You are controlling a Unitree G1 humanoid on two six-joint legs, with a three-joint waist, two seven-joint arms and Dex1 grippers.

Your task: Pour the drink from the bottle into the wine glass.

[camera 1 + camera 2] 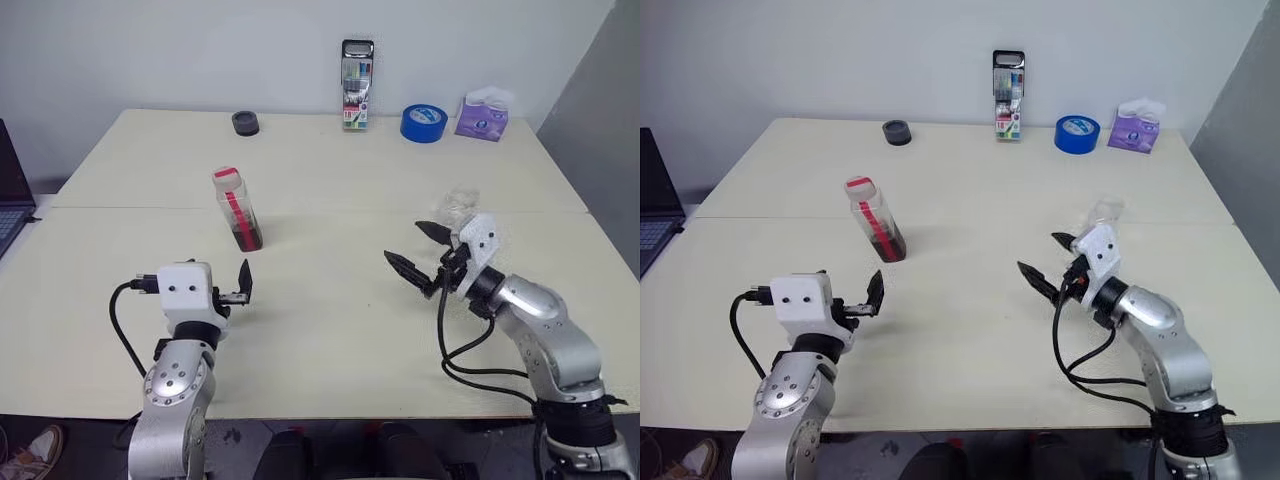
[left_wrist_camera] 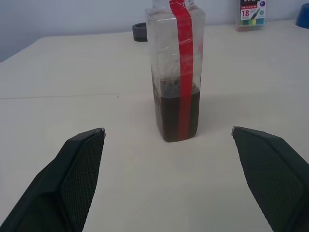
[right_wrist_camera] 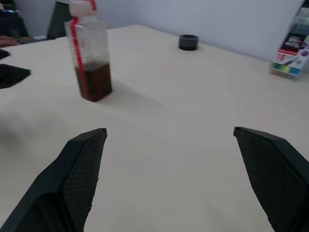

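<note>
From my head I see the bottle (image 1: 237, 210), clear squarish plastic with a red strip and cap, upright on the smooth cream table (image 1: 330, 320), ahead of my left gripper (image 1: 243, 284); the glass (image 1: 461, 207) stands just behind my right gripper (image 1: 418, 250). My left wrist shows dark red-brown drink (image 2: 176, 116) filling the bottle's lower part, between my wide-open textured black fingers (image 2: 77, 166). My right wrist shows its jaws wide too, holding nothing, bottle well off.

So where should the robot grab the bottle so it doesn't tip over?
Probably around the bottle's squarish body, about the middle, above the drink. It stands upright straight ahead of the open left gripper, so coming in level from the robot's side, jaws on two flat faces, looks safest.
</note>
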